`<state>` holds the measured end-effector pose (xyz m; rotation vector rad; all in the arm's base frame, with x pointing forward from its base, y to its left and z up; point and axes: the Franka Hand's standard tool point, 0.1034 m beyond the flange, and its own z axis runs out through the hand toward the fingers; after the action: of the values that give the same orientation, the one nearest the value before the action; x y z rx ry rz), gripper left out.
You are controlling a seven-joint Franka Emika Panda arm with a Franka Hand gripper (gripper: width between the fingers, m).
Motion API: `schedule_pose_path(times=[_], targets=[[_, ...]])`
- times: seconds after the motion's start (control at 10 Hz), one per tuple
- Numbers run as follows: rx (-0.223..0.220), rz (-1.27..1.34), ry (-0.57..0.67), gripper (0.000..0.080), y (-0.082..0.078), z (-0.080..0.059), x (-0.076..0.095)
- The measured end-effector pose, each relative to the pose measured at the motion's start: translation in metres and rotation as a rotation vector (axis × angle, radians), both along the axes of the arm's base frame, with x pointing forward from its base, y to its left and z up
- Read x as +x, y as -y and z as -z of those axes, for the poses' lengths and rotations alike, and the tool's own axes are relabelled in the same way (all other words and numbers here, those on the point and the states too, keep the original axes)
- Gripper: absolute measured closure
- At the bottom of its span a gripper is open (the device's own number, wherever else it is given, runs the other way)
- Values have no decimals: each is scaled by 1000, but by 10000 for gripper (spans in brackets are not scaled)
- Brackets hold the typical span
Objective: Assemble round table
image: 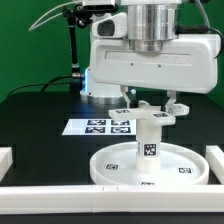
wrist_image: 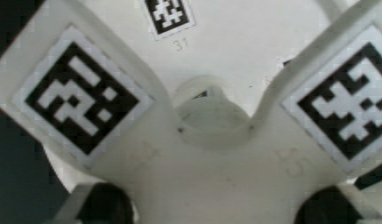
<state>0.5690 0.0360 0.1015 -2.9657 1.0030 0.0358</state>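
The round disc [image: 108, 172] lies flat on the black table at the front, rim up. The short thick leg [image: 150, 138] stands upright at its centre, a tag on its side. The cross-shaped base [image: 153, 112] sits on top of the leg. My gripper [image: 152, 104] comes straight down over it, and its fingers close on the centre of the cross. In the wrist view the base [wrist_image: 206, 120] fills the frame, with tags on its arms and a round hub in the middle. The dark finger pads [wrist_image: 103, 205] press on either side of the cross's centre, around my gripper [wrist_image: 214, 208].
The marker board [image: 104, 126] lies flat behind the disc. White border blocks stand at the exterior view's left [image: 5, 158], right [image: 215, 162] and along the front [image: 60, 190]. The arm's white body [image: 150, 60] hangs over the middle.
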Motion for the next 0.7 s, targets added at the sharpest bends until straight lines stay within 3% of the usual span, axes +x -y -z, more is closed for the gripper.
schedule_pose_path(times=[0.4, 0.7], targets=[[50, 397, -1, 354, -5, 0, 1], [56, 566, -5, 354, -9, 0, 1]])
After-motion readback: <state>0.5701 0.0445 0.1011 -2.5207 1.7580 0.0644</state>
